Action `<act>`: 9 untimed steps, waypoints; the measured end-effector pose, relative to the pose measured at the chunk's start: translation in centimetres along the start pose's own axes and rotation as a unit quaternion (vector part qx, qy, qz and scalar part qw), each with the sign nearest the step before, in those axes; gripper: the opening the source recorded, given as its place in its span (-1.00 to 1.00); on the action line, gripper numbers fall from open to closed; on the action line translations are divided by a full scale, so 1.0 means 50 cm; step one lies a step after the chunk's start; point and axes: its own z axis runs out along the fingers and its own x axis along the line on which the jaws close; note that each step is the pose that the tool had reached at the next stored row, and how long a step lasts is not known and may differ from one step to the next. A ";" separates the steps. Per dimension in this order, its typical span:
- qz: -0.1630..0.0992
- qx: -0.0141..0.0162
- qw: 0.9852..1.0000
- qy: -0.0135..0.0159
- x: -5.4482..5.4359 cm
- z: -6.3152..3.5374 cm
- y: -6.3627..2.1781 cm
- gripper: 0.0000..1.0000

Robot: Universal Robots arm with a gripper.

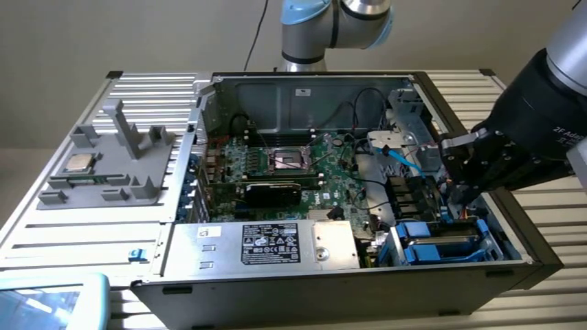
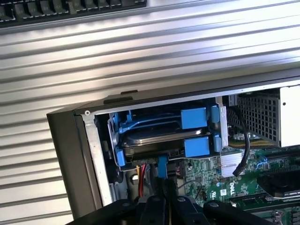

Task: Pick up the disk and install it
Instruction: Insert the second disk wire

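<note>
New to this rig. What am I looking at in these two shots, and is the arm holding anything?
The exterior view shows an open desktop computer case lying on a slatted metal table, with a Universal Robots arm reaching in from the exterior view's right. Its hand hangs over the drive bay corner.

The wrist view comes from a camera on the arm, looking past the hand into that bay. The disk, a grey drive in a blue carrier, already sits inside the bay.

Also visible: the motherboard, the silver power supply box, and a grey fixture holding a small CPU chip.

I cannot tell whether the hand grips anything.
</note>
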 end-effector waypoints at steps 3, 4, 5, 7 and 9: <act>-0.007 -0.005 1.000 0.003 -0.001 0.003 0.000 -0.79; -0.010 -0.007 1.000 0.004 -0.001 0.003 0.001 -0.79; -0.012 -0.009 1.000 0.005 -0.001 0.005 0.001 -0.79; -0.017 -0.010 1.000 0.006 -0.002 0.009 0.000 -0.79; -0.022 -0.011 1.000 0.006 -0.002 0.015 0.001 -0.79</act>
